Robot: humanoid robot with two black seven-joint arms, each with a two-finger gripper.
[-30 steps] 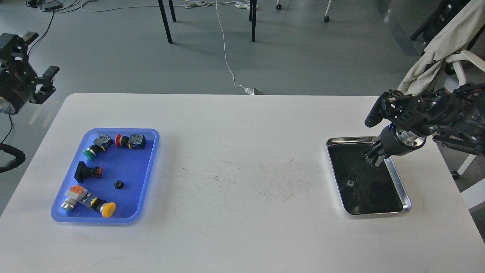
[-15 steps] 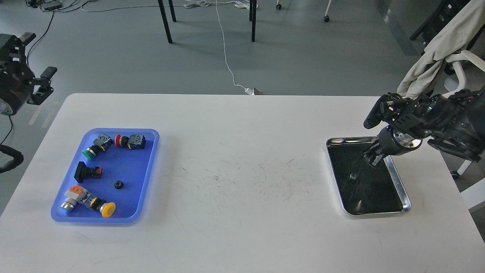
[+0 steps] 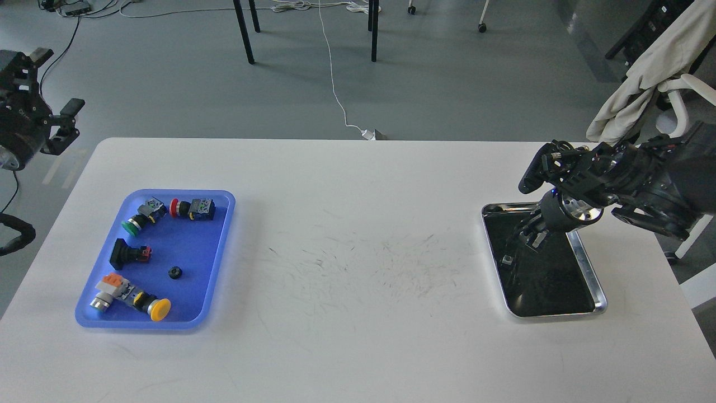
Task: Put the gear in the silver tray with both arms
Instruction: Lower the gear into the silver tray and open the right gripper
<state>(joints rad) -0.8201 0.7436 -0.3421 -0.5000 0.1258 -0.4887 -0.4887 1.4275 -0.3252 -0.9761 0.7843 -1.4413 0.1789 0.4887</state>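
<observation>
The gear (image 3: 174, 272) is a small black ring lying in the blue tray (image 3: 221, 246) at the left, with no gripper near it. At the right, the silver tray (image 3: 587, 268) holds only reflections on its dark bottom. My right gripper (image 3: 530, 202) hovers over the tray's back edge. It is nearly shut, with its fingers close together over the tray's bottom, and nothing sits between them. My left gripper (image 3: 57, 81) is raised off the table's far left corner, open and empty.
The blue tray also holds several push-button switches, green (image 3: 132, 225), red (image 3: 174, 207), black (image 3: 120, 253) and yellow (image 3: 160, 309). The white table (image 3: 358, 313) lies between the two trays. A chair draped with cloth (image 3: 643, 73) stands behind the right arm.
My right gripper has moved left across the back of the silver tray. The left gripper held still. The gear has not moved.
</observation>
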